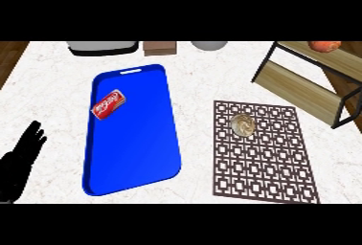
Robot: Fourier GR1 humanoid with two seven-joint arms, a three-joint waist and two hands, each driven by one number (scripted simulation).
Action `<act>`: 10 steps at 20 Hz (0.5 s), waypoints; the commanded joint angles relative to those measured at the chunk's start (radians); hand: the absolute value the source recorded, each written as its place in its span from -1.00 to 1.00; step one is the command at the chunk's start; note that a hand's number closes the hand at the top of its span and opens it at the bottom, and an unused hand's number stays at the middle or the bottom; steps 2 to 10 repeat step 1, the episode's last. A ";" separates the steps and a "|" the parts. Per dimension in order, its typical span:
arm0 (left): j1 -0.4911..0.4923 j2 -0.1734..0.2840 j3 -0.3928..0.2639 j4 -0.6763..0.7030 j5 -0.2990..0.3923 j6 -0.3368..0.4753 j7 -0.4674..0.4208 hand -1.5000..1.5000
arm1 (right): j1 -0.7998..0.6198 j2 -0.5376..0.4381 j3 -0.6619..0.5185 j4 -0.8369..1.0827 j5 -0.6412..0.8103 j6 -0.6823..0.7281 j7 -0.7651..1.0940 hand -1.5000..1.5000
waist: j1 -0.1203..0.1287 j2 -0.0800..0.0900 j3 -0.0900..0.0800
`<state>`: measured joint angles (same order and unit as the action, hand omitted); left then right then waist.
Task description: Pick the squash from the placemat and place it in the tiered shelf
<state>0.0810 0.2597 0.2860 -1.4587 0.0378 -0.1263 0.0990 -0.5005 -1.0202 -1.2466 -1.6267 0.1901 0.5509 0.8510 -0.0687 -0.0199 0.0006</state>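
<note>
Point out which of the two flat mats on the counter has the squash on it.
The brown lattice placemat, at right, carries the squash near its far left corner. The blue tray holds only a red can.

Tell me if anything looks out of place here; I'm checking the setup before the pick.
Only the red can stands out: it lies on its side, askew, at the blue tray's left rim. The squash sits on the placemat, and the left robot hand rests open at the left edge.

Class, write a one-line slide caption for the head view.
Squash on patterned placemat, tiered shelf beyond, left hand resting open.
</note>
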 commanded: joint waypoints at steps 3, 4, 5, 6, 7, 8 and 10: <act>-0.030 0.003 0.009 0.012 -0.008 0.021 0.016 0.00 | 0.105 -0.074 -0.241 -0.003 -0.123 0.208 0.013 -1.00 | -0.016 0.001 0.001; -0.030 0.003 0.009 0.012 -0.008 0.021 0.016 0.00 | 0.105 -0.074 -0.241 -0.003 -0.123 0.208 0.013 -1.00 | -0.016 0.001 0.001; -0.030 0.003 0.009 0.012 -0.008 0.021 0.016 0.00 | 0.105 -0.074 -0.241 -0.003 -0.123 0.208 0.013 -1.00 | -0.016 0.001 0.001; -0.030 0.003 0.009 0.012 -0.008 0.021 0.016 0.00 | 0.105 -0.074 -0.241 -0.003 -0.123 0.208 0.013 -1.00 | -0.016 0.001 0.001; -0.030 0.003 0.009 0.012 -0.008 0.021 0.016 0.00 | 0.105 -0.074 -0.241 -0.003 -0.123 0.208 0.013 -1.00 | -0.016 0.001 0.001; -0.030 0.003 0.009 0.012 -0.008 0.021 0.016 0.00 | 0.105 -0.074 -0.241 -0.003 -0.123 0.208 0.013 -1.00 | -0.016 0.001 0.001; -0.030 0.003 0.009 0.012 -0.008 0.021 0.016 0.00 | 0.105 -0.074 -0.241 -0.003 -0.123 0.208 0.013 -1.00 | -0.016 0.001 0.001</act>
